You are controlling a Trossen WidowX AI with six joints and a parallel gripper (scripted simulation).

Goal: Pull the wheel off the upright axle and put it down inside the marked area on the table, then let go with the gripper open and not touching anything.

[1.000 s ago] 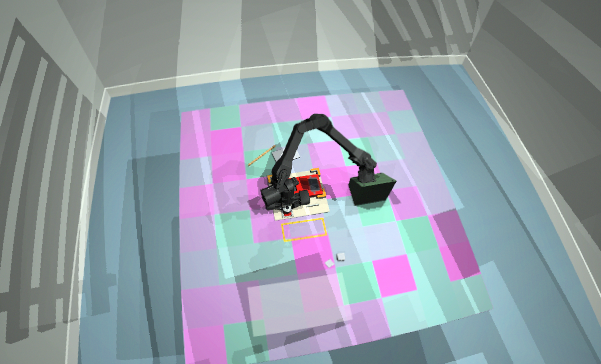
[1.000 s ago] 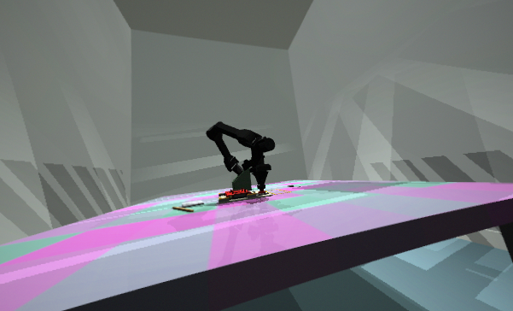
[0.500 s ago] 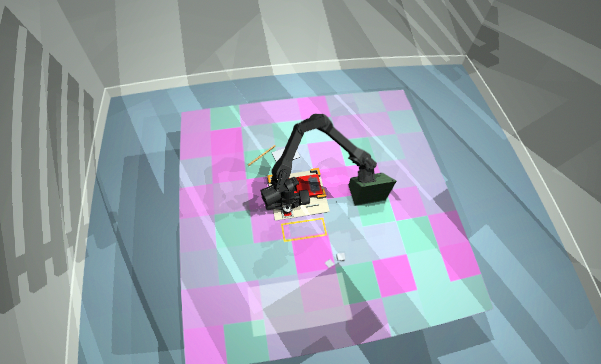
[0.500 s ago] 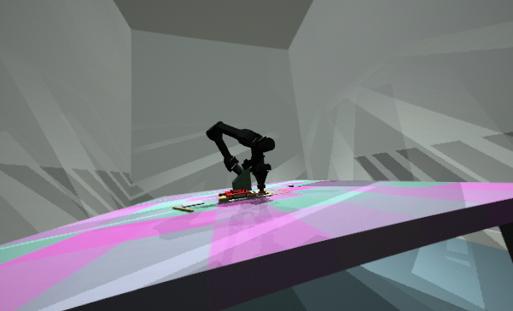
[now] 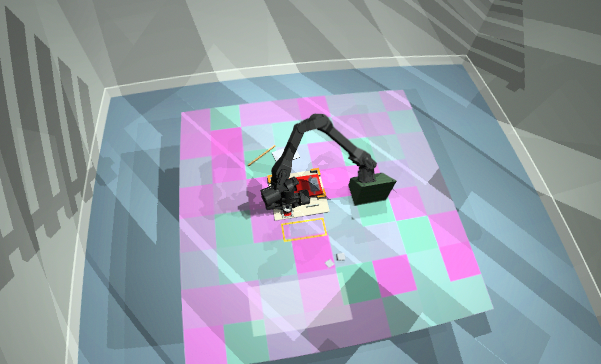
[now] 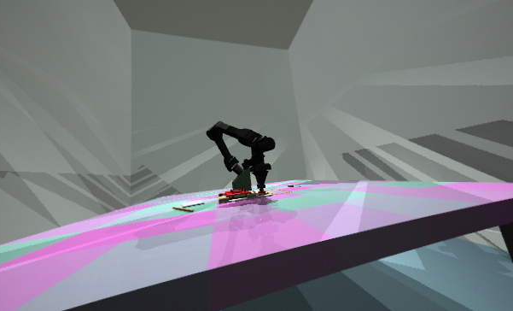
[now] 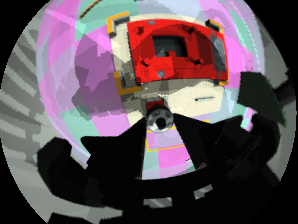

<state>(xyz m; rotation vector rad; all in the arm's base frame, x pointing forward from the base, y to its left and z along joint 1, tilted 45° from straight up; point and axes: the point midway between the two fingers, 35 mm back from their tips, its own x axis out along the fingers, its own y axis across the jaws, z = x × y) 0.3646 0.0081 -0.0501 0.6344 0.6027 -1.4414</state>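
The small grey wheel sits on the upright axle at the front edge of a cream base board that also carries a red block. My gripper reaches straight down over the board's front left corner and is shut on the wheel. The marked area is an orange outlined rectangle on the table just in front of the board, right below the gripper in the wrist view.
The arm's dark green base stands to the right of the board. A thin orange stick and a white flat piece lie behind the board. Two small white cubes lie in front of the marked area.
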